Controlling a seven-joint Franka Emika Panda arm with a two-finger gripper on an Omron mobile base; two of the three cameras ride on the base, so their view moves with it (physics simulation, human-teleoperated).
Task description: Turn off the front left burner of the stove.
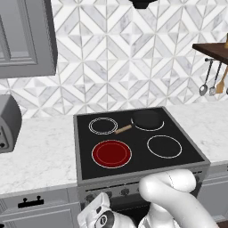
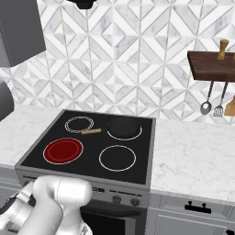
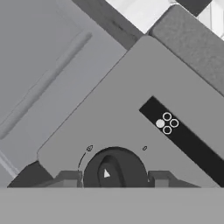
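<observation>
While the front left burner (image 1: 111,154) glowed red inside its double white ring, it sat at the near left of the stove (image 1: 187,144), nothing resting on it. The other three zones were dark; a black pan (image 1: 146,119) covered the back right one, its wooden handle (image 1: 123,129) pointing toward the small back left ring.

In the hand view, we saw the tool (image 3: 114,179) straddling a dark knob (image 3: 114,171) on the stove's front panel, one fingertip on either side with a small gap to each, so it stood fairly wide and held nothing. The knob's white pointer aimed off the tick marks around its dial. Beside it, a black strip carried a four-circle diagram (image 3: 166,123) with one circle filled white, presumably marking which burner the knob serves; whether that is the front left one we could not settle from the tilted view.

We judged the step to be closing squarely on the knob's ridge, centred, then rotating about its axis without sliding off.

No brand or readable words appeared anywhere.

The marble bench (image 1: 40,153) flanked the stove; utensils (image 2: 215,102) hung at right.
</observation>
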